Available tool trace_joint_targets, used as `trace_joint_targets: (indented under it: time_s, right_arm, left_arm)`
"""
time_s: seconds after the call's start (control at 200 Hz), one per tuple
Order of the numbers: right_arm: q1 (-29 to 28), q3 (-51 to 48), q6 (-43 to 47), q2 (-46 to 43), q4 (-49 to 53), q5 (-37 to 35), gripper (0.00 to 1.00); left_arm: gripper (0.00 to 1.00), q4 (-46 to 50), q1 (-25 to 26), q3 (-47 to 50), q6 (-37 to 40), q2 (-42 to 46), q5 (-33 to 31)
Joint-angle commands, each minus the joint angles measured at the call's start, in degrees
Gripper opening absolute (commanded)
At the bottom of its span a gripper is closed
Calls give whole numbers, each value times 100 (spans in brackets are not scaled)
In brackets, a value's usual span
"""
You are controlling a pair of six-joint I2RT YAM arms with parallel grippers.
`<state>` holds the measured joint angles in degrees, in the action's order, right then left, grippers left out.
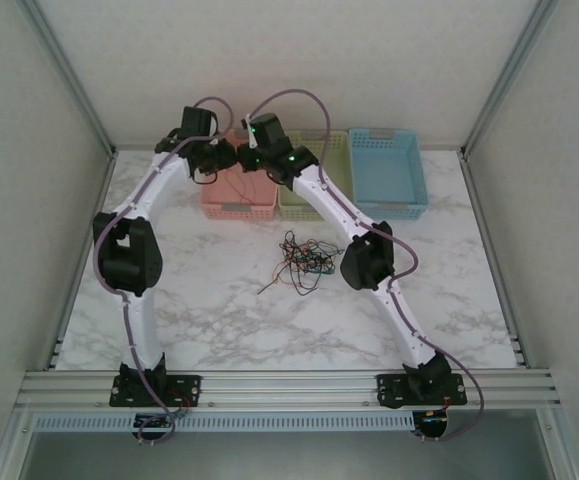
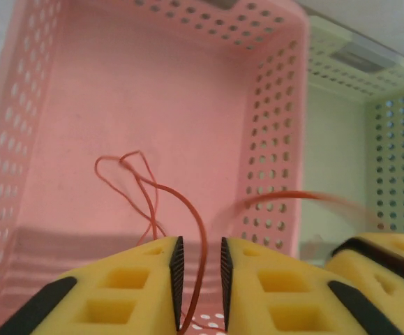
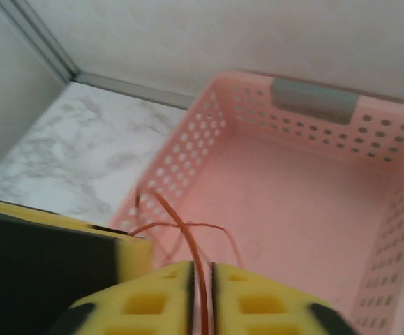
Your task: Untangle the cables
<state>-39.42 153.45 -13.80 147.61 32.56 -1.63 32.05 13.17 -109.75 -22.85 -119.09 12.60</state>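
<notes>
Left gripper (image 2: 199, 279) and right gripper (image 3: 202, 296) slightly parted over pink basket (image 2: 278, 105) — red cable (image 2: 204, 244) loose between the jaws. Advised: widen fully, lift straight.

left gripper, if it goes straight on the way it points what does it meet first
Probably the red wire looped just ahead of the left gripper, then the pink basket floor; depth is unclear.

Pink basket (image 1: 237, 205), green basket (image 1: 335, 160), blue basket (image 1: 389, 172) side by side on marble table (image 1: 219, 320)
</notes>
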Motion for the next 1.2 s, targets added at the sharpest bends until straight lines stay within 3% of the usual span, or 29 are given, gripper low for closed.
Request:
trace_joint_targets:
  time_s: [0.0, 0.125, 0.195, 0.38, 0.566, 0.701, 0.901, 1.196]
  right_arm:
    - [-23, 19, -117, 144, -131, 103, 33]
    - [37, 5, -184, 113, 124, -189, 47]
    - [129, 1, -281, 85, 222, -5, 50]
    - [262, -21, -385, -100, 458, 178, 51]
    - [462, -505, -473, -704, 685, 245, 50]
    - [631, -1453, -466, -1464, 696, 479, 49]
    - [658, -3294, -378, -2872, 719, 569, 47]
    - [657, -6743, -69, -5112, 235, 331, 45]
  left_arm:
    - [29, -262, -107, -14, -99, 136, 365]
    - [42, -450, -224, 396, -93, 408, 475]
    - [47, -400, -255, 511, -68, 526, 441]
    - [56, -288, -264, 584, 46, 573, 743]
    - [57, -159, -271, 696, 73, 868, 920]
    - [57, -337, -260, 1250, -14, 1601, 920]
    - [56, -875, -197, 2841, -420, 3301, 958]
    - [59, -176, 372, 4711, -498, 6001, 785]
